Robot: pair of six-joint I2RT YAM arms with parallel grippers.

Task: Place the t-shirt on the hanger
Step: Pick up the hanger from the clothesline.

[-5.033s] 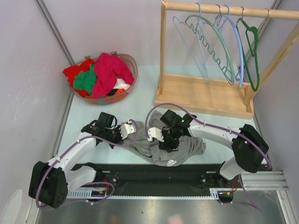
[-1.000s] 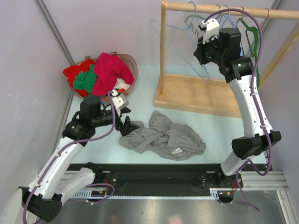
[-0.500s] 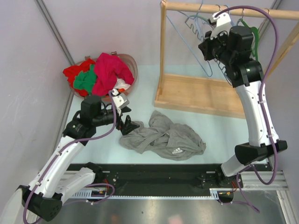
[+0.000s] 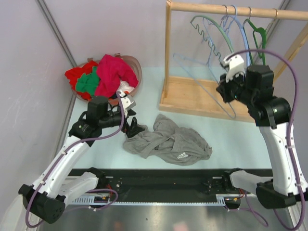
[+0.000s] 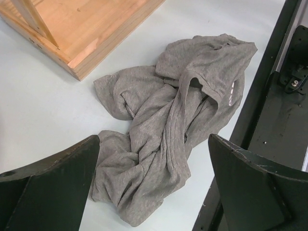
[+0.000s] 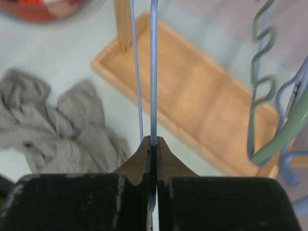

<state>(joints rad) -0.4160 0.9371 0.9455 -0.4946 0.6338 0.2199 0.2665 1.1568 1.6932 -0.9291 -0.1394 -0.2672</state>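
T-shirt lies crumpled at the middle of the table's near edge, with bare surface between it and the wooden rack base. The left gripper hangs at its left end, jaws spread wide and holding nothing. The right gripper is pinched tight on the hanger, below the rail and over the rack base.

We're seeing the t-shirt as soft, matt grey jersey cloth, all rumpled, on a table that looks smooth and matt. The hanger is a thin, smooth pale-blue rod with a slight sheen (plastic or coated wire, we can't tell). The rack is bare light wood with visible grain.
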